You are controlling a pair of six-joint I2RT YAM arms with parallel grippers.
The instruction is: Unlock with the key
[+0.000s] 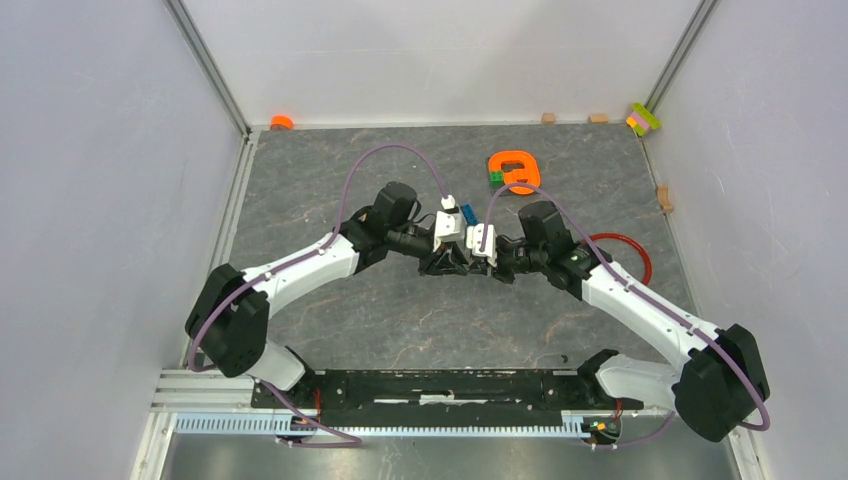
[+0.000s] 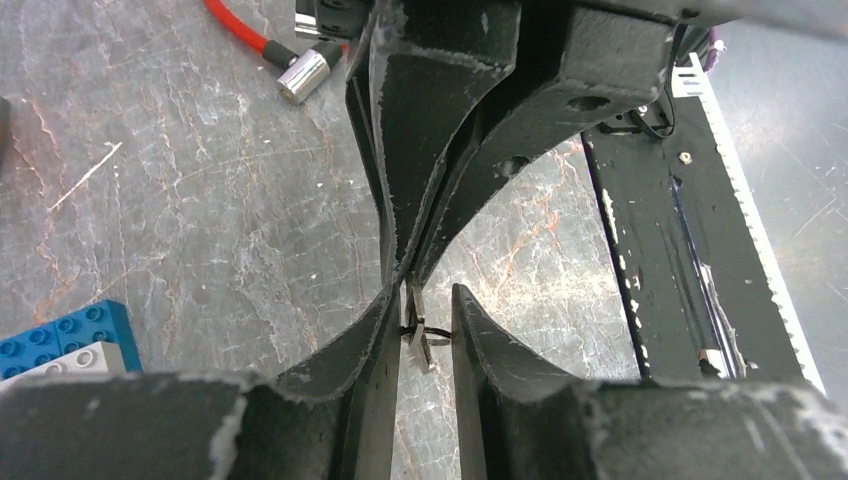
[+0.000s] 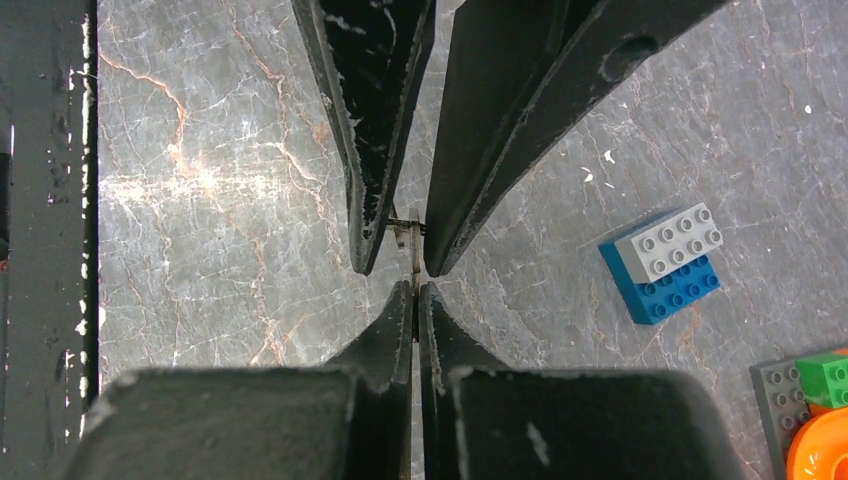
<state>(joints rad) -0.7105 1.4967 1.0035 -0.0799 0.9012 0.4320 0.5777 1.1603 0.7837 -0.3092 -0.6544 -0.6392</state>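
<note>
The key [image 2: 420, 330] is a thin silver blade on a small dark ring, hanging above the grey tabletop at mid-table. My right gripper [image 3: 415, 285] is shut on it, and the blade [image 3: 408, 232] sticks out past the fingertips. In the left wrist view the right gripper [image 2: 410, 270] comes down from above. My left gripper [image 2: 427, 292] faces it tip to tip, its jaws a narrow gap apart with the key and ring between them. I cannot tell whether the ring touches the pads. From above, the left gripper [image 1: 455, 262] and right gripper [image 1: 480, 264] meet.
A red cable [image 1: 625, 240] with a metal plug tip [image 2: 305, 72] lies to the right. A blue and grey brick stack [image 3: 665, 262] sits just behind the grippers. An orange piece [image 1: 514, 170] with a green brick lies farther back. The black base rail [image 2: 700, 250] runs along the near edge.
</note>
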